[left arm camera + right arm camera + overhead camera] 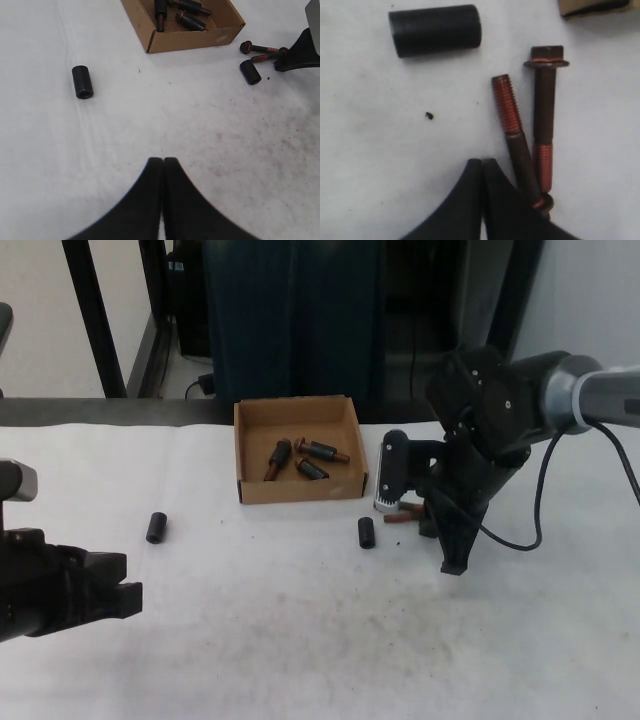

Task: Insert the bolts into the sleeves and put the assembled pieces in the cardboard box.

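Note:
The cardboard box point(250, 455) stands at the bench's middle back with three assembled pieces point(300, 458) inside; its near wall point(190, 40) faces the left wrist view. One black sleeve point(156, 527) point(82, 81) lies left of the box. Another sleeve point(367, 532) point(436, 30) point(250, 71) lies before the box's right corner, beside two loose copper-coloured bolts point(403, 512) point(544, 100) point(260, 49). My right gripper point(438, 532) point(482, 165) is shut and empty, tips down at the bolts' ends. Low at the front left, my left gripper point(125, 598) point(163, 165) is shut on nothing.
A white cloth point(300, 640) covers the bench. The right arm's cable point(540, 500) hangs over the right side. Dark equipment point(290, 320) stands behind the box. Open cloth lies between the left gripper and the sleeves.

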### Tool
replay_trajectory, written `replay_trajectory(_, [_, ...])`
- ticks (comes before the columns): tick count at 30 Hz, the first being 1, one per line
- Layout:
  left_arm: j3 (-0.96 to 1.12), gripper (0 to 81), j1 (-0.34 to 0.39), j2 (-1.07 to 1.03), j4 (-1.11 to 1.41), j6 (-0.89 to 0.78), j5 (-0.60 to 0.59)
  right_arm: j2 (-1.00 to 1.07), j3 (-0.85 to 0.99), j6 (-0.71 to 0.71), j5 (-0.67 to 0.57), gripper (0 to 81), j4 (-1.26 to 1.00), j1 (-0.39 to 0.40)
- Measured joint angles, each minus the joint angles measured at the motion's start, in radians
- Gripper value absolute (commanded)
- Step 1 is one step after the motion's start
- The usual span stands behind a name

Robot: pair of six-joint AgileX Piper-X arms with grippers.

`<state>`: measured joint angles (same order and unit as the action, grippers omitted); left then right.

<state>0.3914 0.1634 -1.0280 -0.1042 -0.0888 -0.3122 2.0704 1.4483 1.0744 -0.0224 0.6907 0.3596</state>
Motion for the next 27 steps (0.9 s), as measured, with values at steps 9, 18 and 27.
replay_trajectory(9, [0.0,0.4,0.0,0.0,0.0,0.0,0.0,0.0,0.055,-0.049,-0.003,0.3,0.216,0.024])
replay_trajectory(18, [0.0,0.4,0.0,0.0,0.0,0.0,0.0,-0.036,0.296,-0.213,-0.138,0.3,0.343,0.035])
replay_trajectory(27, [0.0,0.4,0.0,0.0,0.0,-0.017,0.0,0.023,0.369,-0.16,-0.066,0.3,0.278,0.025])
